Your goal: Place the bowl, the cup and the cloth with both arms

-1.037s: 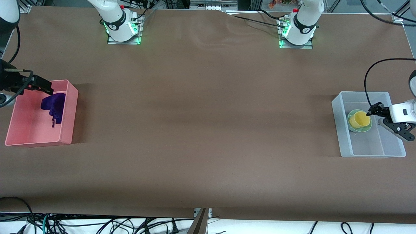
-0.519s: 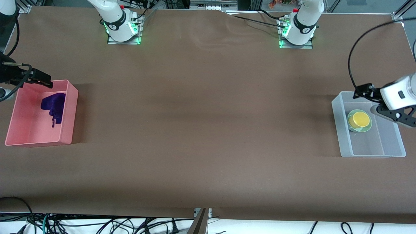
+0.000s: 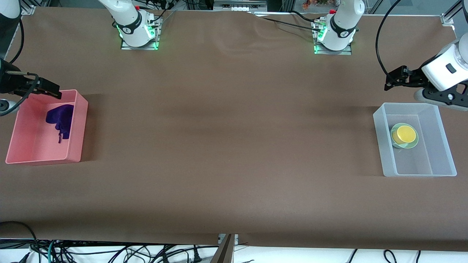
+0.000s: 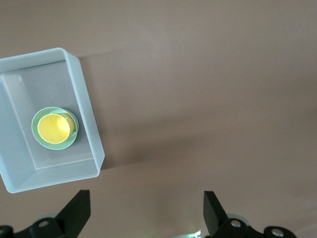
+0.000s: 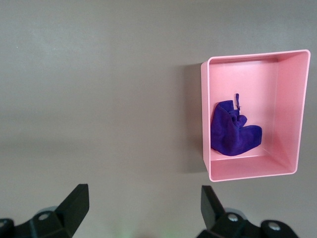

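The yellow cup (image 3: 405,133) stands inside the mint-green bowl (image 3: 402,146), which sits in a clear plastic bin (image 3: 380,138) at the left arm's end of the table. My left gripper (image 3: 389,81) is open and empty, up in the air over bare table just outside that bin. Its wrist view shows the cup (image 4: 53,128) in the bowl (image 4: 35,130). The purple cloth (image 3: 60,118) lies in a pink bin (image 3: 78,124) at the right arm's end. My right gripper (image 3: 55,92) is open and empty above that bin's rim. Its wrist view shows the cloth (image 5: 230,134).
The brown table covering stretches between the two bins. The arm bases (image 3: 137,33) stand along the table edge farthest from the front camera. A black cable (image 3: 380,44) loops above the left gripper. The clear bin (image 4: 86,114) and pink bin (image 5: 205,124) show in the wrist views.
My left gripper has let go of the cup inside the bowl, then risen out of the clear bin toward the bases. My right gripper has stayed high above the pink bin.
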Action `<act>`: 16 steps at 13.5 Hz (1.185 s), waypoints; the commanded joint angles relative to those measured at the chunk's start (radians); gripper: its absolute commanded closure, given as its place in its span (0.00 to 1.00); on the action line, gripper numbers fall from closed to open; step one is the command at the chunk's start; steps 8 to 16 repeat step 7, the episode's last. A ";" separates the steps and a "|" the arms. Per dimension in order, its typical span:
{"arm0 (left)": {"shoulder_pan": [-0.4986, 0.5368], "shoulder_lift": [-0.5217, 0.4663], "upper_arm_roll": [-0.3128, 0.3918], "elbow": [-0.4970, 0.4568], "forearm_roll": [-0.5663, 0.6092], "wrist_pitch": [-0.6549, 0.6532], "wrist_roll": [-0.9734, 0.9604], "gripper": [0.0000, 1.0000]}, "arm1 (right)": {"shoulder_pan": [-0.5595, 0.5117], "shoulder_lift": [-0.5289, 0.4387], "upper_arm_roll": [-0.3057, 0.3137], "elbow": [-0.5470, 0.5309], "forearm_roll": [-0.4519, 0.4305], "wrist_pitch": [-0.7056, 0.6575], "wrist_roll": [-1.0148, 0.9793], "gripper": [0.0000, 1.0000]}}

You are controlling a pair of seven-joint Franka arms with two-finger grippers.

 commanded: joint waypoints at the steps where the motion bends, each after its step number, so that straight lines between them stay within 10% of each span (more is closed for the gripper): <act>1: -0.054 -0.139 0.058 -0.196 -0.011 0.137 -0.063 0.00 | 0.000 -0.006 0.003 -0.001 0.005 -0.001 0.015 0.00; 16: -0.066 -0.144 0.058 -0.206 0.009 0.132 -0.091 0.00 | -0.002 -0.004 0.001 -0.001 0.005 -0.001 0.012 0.00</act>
